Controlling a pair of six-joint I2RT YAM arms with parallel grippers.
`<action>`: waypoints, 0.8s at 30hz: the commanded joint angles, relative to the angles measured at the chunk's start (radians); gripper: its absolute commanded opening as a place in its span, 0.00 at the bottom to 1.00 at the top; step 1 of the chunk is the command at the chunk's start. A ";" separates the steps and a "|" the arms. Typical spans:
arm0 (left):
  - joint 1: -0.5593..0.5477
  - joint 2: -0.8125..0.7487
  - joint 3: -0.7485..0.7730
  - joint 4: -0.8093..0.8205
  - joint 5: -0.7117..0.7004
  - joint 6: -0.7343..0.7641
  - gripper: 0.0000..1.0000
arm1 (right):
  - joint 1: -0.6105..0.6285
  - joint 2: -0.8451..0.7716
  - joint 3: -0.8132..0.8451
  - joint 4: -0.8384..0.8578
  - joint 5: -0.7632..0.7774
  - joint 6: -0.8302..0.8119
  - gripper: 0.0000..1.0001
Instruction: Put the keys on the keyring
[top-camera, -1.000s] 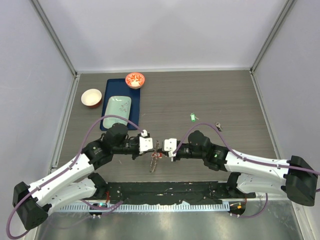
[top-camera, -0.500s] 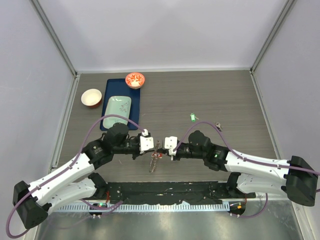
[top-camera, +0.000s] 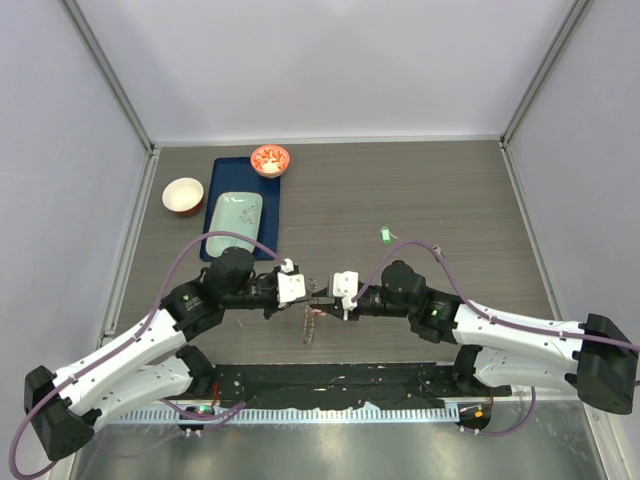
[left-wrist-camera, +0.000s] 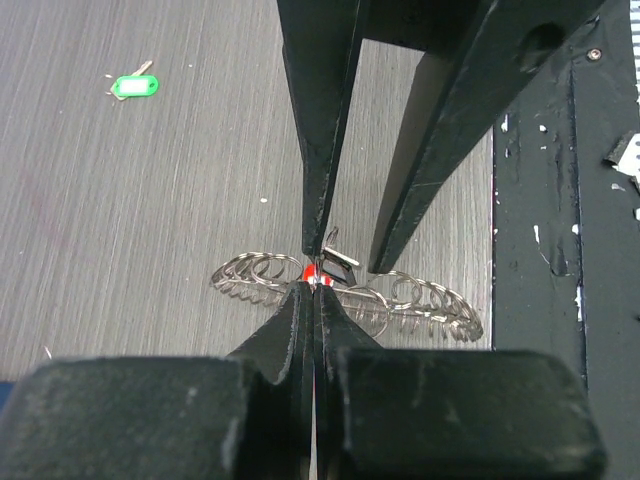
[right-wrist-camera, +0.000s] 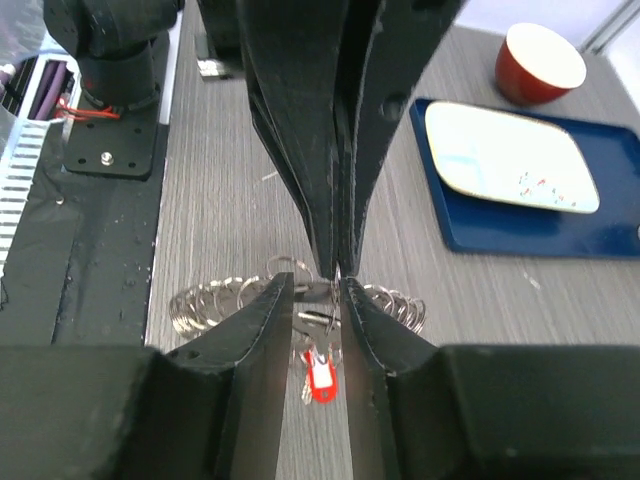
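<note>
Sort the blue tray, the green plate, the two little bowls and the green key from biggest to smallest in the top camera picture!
1. blue tray
2. pale green plate
3. white-inside bowl and orange bowl: they look about the same, so I can't rank them
4. green key, the tiniest

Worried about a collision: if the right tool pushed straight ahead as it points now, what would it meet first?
The keyring, at the tips of the right tool; just behind, the left tool faces it, shut on the ring. Depth is hard to judge.

The right gripper (right-wrist-camera: 315, 288) holds its jaws slightly parted astride the keyring (right-wrist-camera: 205, 300), with a red-tagged key (right-wrist-camera: 318, 383) just below.
</note>
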 joint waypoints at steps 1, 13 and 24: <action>-0.006 -0.018 0.004 0.077 -0.009 -0.008 0.00 | 0.014 -0.051 0.060 0.073 -0.027 0.014 0.35; -0.001 -0.038 -0.001 0.089 -0.003 -0.009 0.00 | 0.004 -0.068 0.005 0.004 0.097 0.009 0.41; -0.001 -0.038 -0.002 0.091 -0.005 -0.009 0.00 | 0.000 -0.016 -0.018 0.041 0.079 0.006 0.36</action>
